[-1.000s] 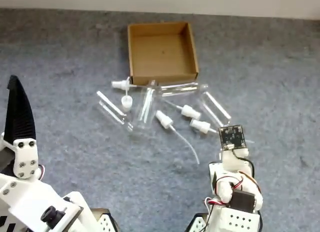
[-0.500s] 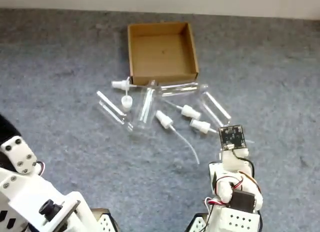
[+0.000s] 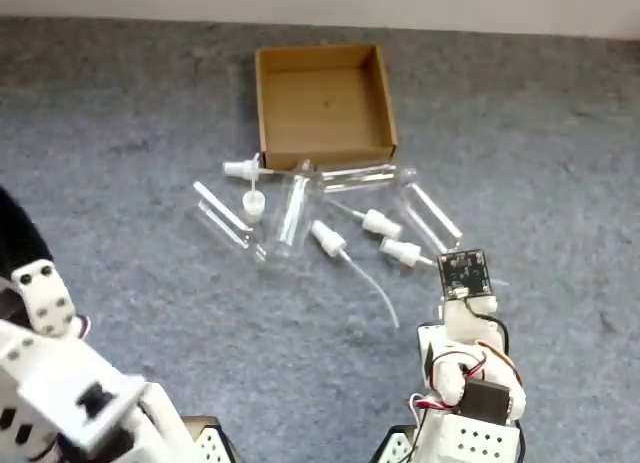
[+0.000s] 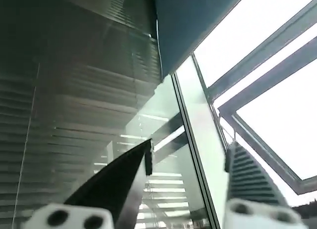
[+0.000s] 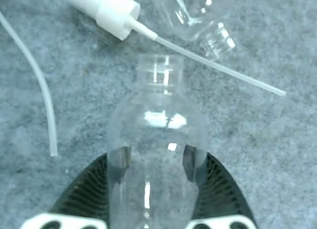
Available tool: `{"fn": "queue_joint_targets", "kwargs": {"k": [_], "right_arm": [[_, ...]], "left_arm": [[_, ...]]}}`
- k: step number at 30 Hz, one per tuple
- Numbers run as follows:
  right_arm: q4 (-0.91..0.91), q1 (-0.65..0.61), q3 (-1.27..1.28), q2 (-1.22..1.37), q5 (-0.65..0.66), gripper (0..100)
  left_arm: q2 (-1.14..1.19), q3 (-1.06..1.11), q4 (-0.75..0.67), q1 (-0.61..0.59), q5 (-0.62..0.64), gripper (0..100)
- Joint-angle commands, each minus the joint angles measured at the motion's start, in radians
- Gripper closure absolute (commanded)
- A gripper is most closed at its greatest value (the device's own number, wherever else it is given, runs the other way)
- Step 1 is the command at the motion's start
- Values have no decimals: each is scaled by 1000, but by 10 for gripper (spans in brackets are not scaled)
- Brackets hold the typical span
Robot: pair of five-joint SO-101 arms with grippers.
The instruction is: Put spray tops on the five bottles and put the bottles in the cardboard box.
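Note:
The open cardboard box stands at the far middle of the grey carpet. Just in front of it lie clear bottles and white spray tops. My right gripper is shut on a clear bottle lying on the carpet, its open neck pointing away from me. A spray top with a long tube lies just beyond that neck, beside another bottle. My left gripper is raised at the near left, open and holding nothing, pointing up at windows.
The right arm's wrist board covers its gripper from above. A spray top's thin tube lies beside the held bottle. Bare carpet spreads right of the box and around the left arm at the near left.
The left arm has swung at the near left; its upright black finger has slid toward the left edge. The right arm and the bottles have not moved.

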Motion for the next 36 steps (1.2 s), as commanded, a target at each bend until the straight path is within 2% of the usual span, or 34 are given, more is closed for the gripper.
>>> {"fn": "queue_joint_targets", "kwargs": {"k": [1,7,11,16,22,29,36], "right_arm": [[8,1,162,-16,3,994],[8,-4,162,-16,2,994],[8,-5,162,-16,2,994],[8,-5,162,-16,2,994],[8,-5,162,-16,6,994],[-81,-39,162,-16,8,993],[-263,-61,153,-16,9,991]], "left_arm": [[1,120,41,-4,5,901],[13,449,167,-8,11,917],[27,437,574,-5,11,924],[8,437,919,137,3,923],[8,427,1160,371,3,925],[19,257,1395,585,6,924],[21,162,1378,598,6,923]]}}
